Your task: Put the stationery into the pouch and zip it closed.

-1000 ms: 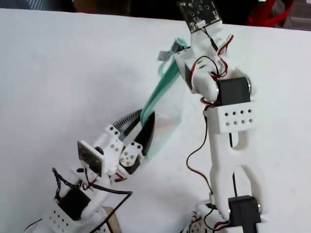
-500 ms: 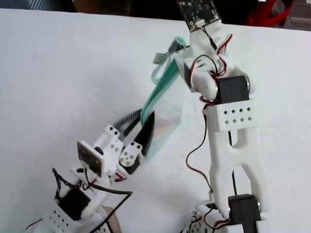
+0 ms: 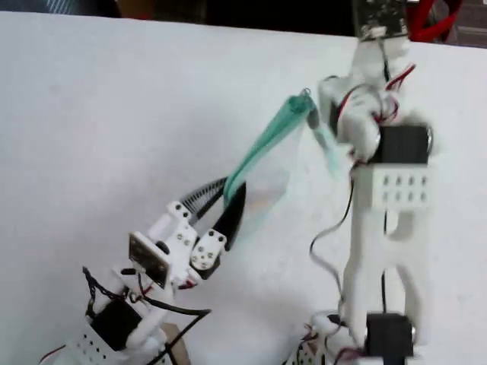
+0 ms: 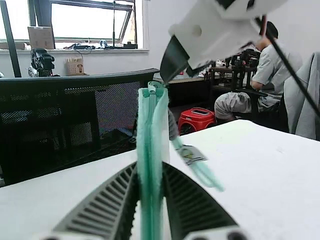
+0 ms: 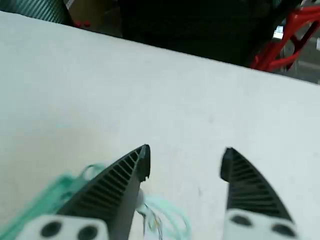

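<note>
The left claw (image 3: 231,199) is clamped tight on the near end of the pouch (image 3: 266,144), which stands on edge and slants away to the far right over the worktop (image 3: 106,114). The right claw (image 5: 185,156) gapes wide with nothing in it, just beside the pouch's far end.

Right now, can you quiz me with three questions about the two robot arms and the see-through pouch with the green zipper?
1. True or false: the left gripper is shut on the clear plastic pouch with the teal zipper.
2. Pick one. The right gripper is: A) open, B) shut on the pouch, C) holding a pencil.
3. Fill in: both arms work over a white ____.

Key: 1 true; 2 A; 3 table.
</note>
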